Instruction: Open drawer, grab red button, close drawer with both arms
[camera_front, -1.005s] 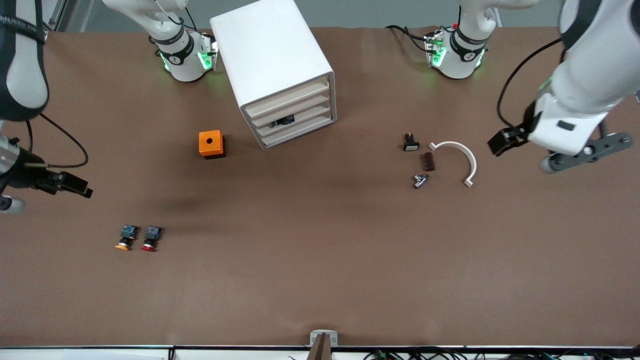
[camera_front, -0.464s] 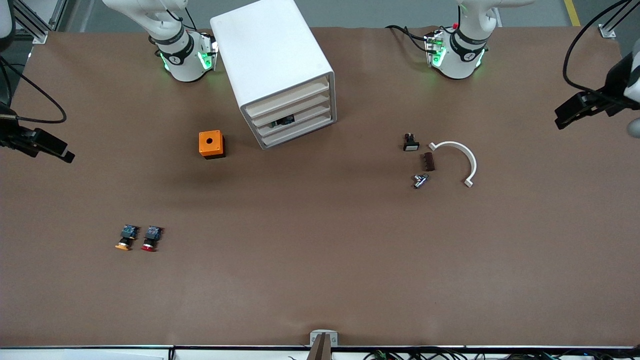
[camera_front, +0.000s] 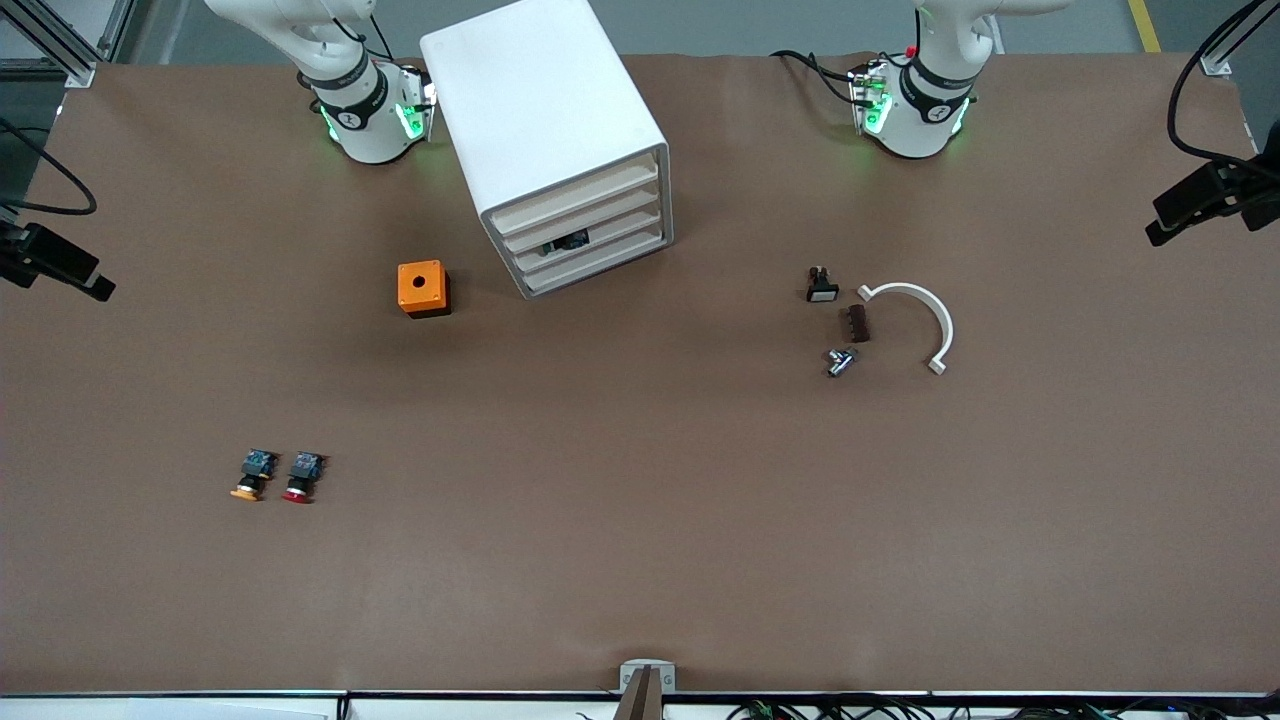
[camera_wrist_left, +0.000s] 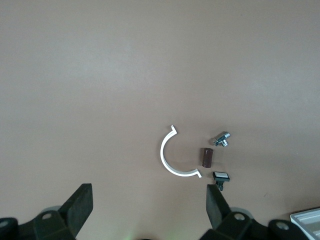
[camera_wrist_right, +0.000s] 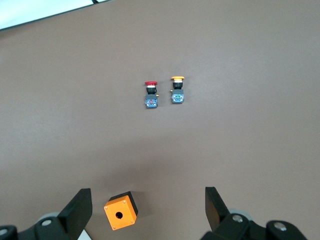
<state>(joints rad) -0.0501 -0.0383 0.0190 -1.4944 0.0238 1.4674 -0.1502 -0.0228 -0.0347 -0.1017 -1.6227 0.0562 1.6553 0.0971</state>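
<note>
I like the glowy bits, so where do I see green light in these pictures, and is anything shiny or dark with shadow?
Front view: green lights glow on both arm bases and tint the table beside them; the white cabinet casts a soft shadow. Left wrist view: even light, and the small metal part glints. Right wrist view: the red button and orange-capped button are sharp, shadows faint.

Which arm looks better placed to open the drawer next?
Probably the right arm. Its open tool hangs over the table end with the orange box, which sits beside the cabinet's drawers. The left tool, also open, looks down on the white arc, farther from them.
</note>
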